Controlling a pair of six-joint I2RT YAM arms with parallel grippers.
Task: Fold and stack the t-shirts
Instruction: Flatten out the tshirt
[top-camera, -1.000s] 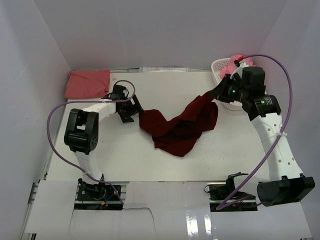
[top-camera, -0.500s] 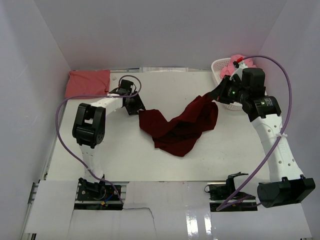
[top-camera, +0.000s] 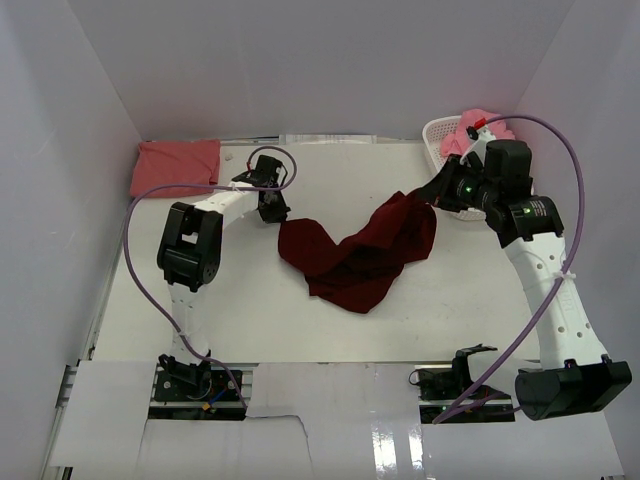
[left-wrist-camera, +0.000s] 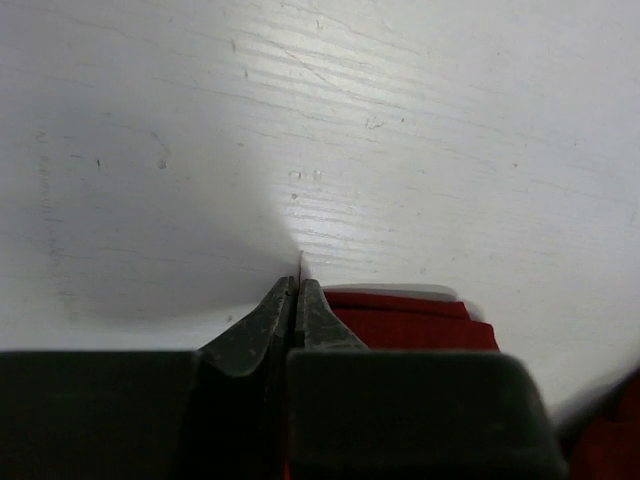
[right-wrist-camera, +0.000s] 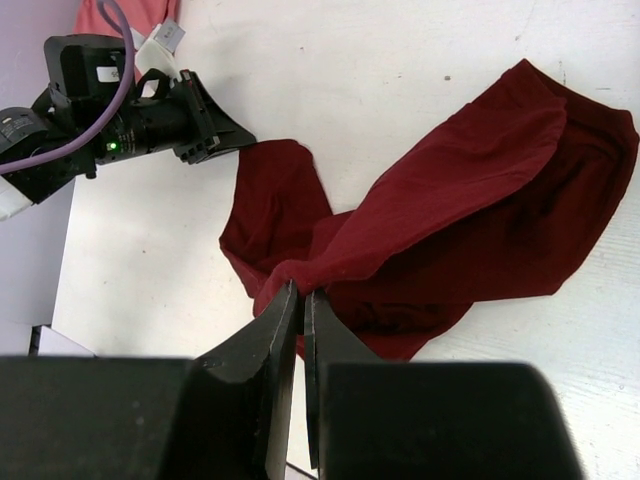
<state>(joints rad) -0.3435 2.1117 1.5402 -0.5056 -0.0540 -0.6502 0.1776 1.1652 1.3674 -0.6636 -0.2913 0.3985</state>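
Note:
The dark maroon t-shirt (top-camera: 360, 250) lies crumpled mid-table. My right gripper (top-camera: 432, 195) is shut on its right corner and holds that corner lifted; in the right wrist view the jaws (right-wrist-camera: 301, 293) pinch a fold of the maroon cloth (right-wrist-camera: 450, 200). At the shirt's left corner sits my left gripper (top-camera: 275, 212). Its jaws (left-wrist-camera: 300, 285) are shut, a thin sliver of red shows between them, and maroon cloth (left-wrist-camera: 410, 320) lies just to their right. A folded salmon t-shirt (top-camera: 175, 167) rests at the back left. A lighter pink t-shirt (top-camera: 472, 128) sits in the basket.
A white perforated basket (top-camera: 437, 135) stands at the back right beside the right arm. White walls close the table in at the back and both sides. Purple cables loop off both arms. The left arm (right-wrist-camera: 120, 130) shows at the top left of the right wrist view.
My left gripper slid back and right to the maroon shirt's left corner and closed from wide open. The right gripper kept its hold and barely moved.

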